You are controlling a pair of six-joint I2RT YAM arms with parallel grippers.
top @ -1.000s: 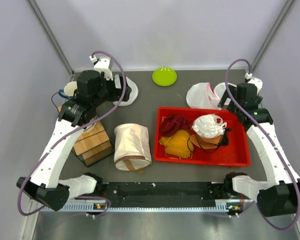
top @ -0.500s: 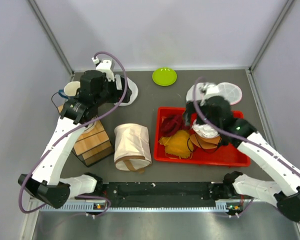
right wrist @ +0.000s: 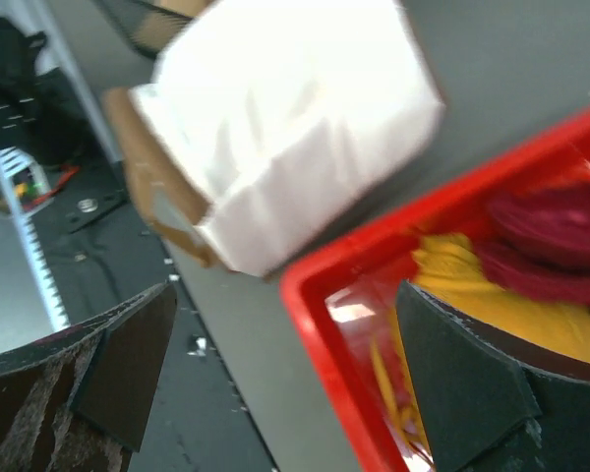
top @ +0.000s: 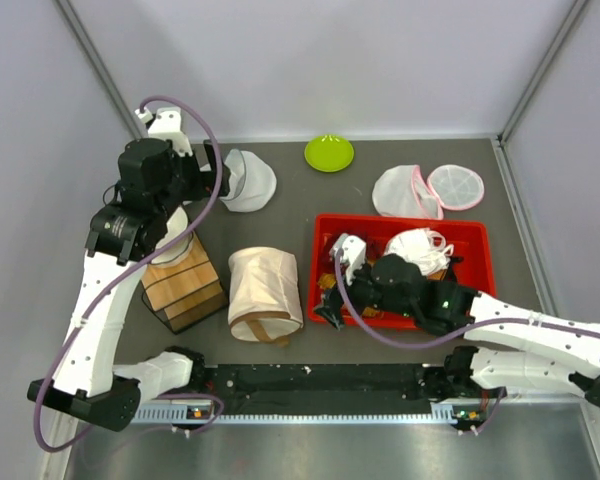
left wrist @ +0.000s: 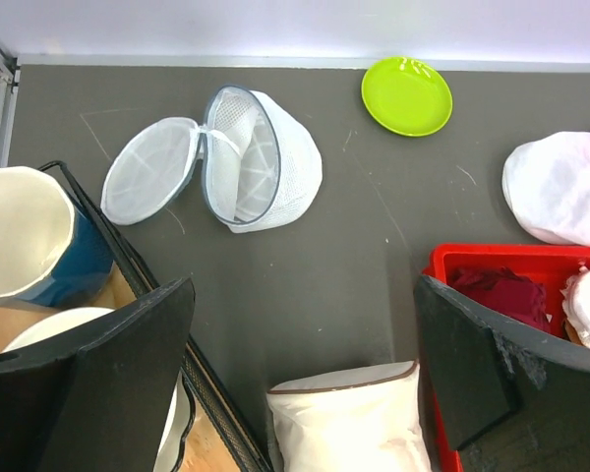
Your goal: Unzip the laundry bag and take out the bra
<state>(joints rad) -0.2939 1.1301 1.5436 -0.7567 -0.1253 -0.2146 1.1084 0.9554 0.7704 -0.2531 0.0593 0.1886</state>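
Note:
The laundry bag (top: 265,292) is a cream fabric cylinder with brown trim, lying on its side on the dark table between a wooden box and the red tray. It also shows in the left wrist view as the laundry bag (left wrist: 349,423) and, blurred, in the right wrist view as the laundry bag (right wrist: 285,128). My right gripper (top: 330,300) hangs open over the tray's front-left corner, just right of the bag, with nothing between its fingers (right wrist: 472,393). High over the back left, my left gripper (top: 216,172) is open and empty. The bra is in the red tray.
The red tray (top: 410,217) holds a dark red garment (right wrist: 551,236), a yellow one (right wrist: 492,305) and a white cupped garment (top: 420,248). A white mesh pouch (left wrist: 236,162), a green plate (left wrist: 406,94), pink-edged pouches (top: 425,190), and a wooden box (top: 185,285) with cups (left wrist: 10,231) surround the bag.
My right arm has swung from the back right across the tray down to its front-left corner beside the bag. My left arm has risen and drawn back left, uncovering the white mesh pouch.

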